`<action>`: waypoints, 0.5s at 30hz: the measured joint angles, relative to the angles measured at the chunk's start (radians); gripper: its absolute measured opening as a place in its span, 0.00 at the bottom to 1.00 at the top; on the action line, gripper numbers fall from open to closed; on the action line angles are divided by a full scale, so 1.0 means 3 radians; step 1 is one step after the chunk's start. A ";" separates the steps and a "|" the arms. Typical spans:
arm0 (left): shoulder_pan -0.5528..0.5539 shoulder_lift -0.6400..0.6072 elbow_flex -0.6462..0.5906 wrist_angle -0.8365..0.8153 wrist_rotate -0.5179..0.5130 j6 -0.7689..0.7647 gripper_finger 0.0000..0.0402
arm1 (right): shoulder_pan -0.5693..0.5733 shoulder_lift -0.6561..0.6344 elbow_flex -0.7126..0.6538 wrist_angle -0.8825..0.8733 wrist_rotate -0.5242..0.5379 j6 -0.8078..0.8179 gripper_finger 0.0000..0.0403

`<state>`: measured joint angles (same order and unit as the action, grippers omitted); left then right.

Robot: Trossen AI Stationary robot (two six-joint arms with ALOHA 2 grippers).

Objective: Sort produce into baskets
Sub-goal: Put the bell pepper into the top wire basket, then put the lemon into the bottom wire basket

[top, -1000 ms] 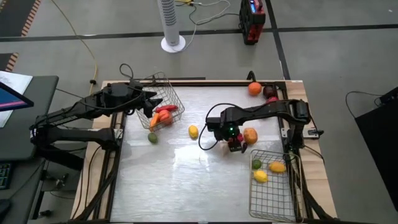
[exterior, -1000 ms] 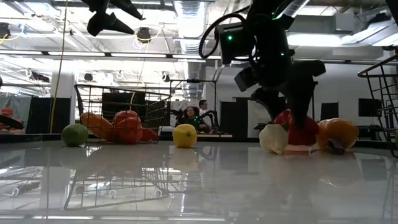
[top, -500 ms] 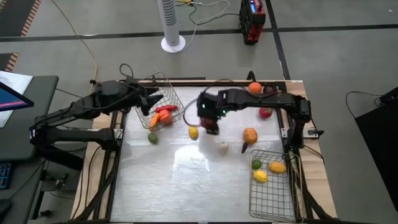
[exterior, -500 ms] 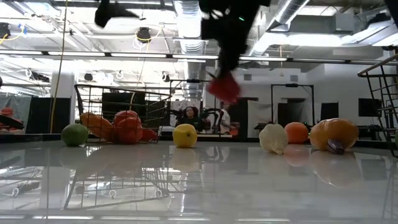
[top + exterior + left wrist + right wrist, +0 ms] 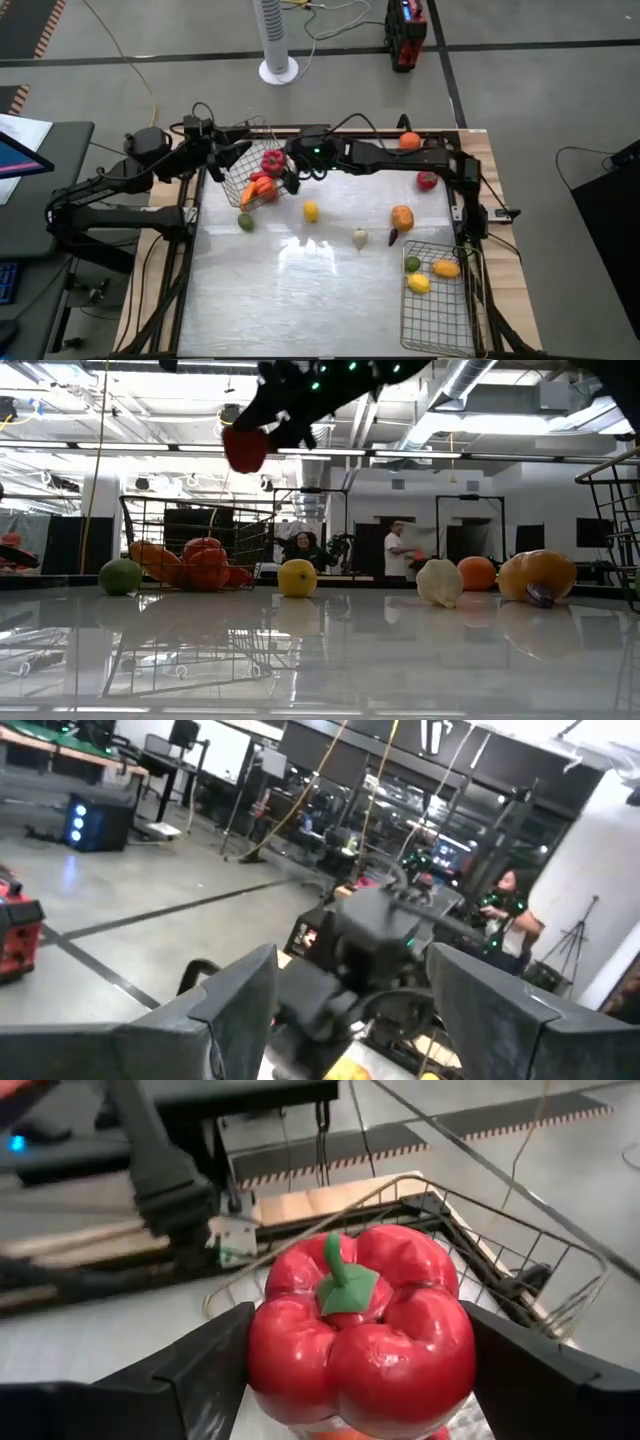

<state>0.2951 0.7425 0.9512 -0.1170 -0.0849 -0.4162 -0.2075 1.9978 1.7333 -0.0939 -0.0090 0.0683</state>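
Right gripper [image 5: 352, 1380] holds a red pepper [image 5: 272, 161] between its two dark fingers, jaws spread wide around its body, stem up. It hangs over the far basket [image 5: 262, 132] on the left arm's side of the table — the one tilted up on its edge, with a carrot and other red and orange produce [image 5: 258, 186] already gathered in it. From table height the pepper sits well above that basket's wire rim, not yet down among the things inside.

Left gripper [image 5: 350, 1010] is raised high above the table, fingers apart, holding nothing that I can see.

So the step in hand, as I read it, is the drop — the pepper is carried over and only needs releasing. The next move calls for lowering it toward the basket's open mouth and then letting the fingers part further, so it falls in rather than bouncing off the tilted rim.

Still loose on the table, in front of that basket or off to its right: a green lime [image 5: 245, 221] closest to it, a yellow lemon [image 5: 311, 211], a white garlic [image 5: 360, 238], an orange [image 5: 402, 217] and a small tomato [image 5: 427, 180]. The second basket [image 5: 440, 310] lies well apart from the first, holding a lime and lemons.
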 joint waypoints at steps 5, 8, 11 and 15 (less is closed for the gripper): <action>-0.0007 0.0018 0.0000 -0.0031 0.0001 -0.0127 0.61 | -0.0068 0.0213 0.0212 -0.0186 -0.0109 0.0157 0.92; -0.0007 0.0030 0.0000 -0.0020 0.0001 -0.0179 0.61 | -0.0108 0.0282 0.0332 -0.0315 -0.0115 0.0156 0.97; -0.0008 0.0041 0.0000 -0.0025 0.0003 -0.0197 0.61 | -0.0144 0.0286 0.0420 -0.0399 -0.0115 0.0149 0.98; -0.0007 0.0038 0.0000 -0.0089 0.0041 -0.0232 0.61 | -0.0171 0.0262 0.0542 -0.0800 -0.0139 0.0123 0.98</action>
<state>0.2931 0.7540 0.9512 -0.1436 -0.0724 -0.4859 -0.2588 2.0763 1.8958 -0.3339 -0.0507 0.1051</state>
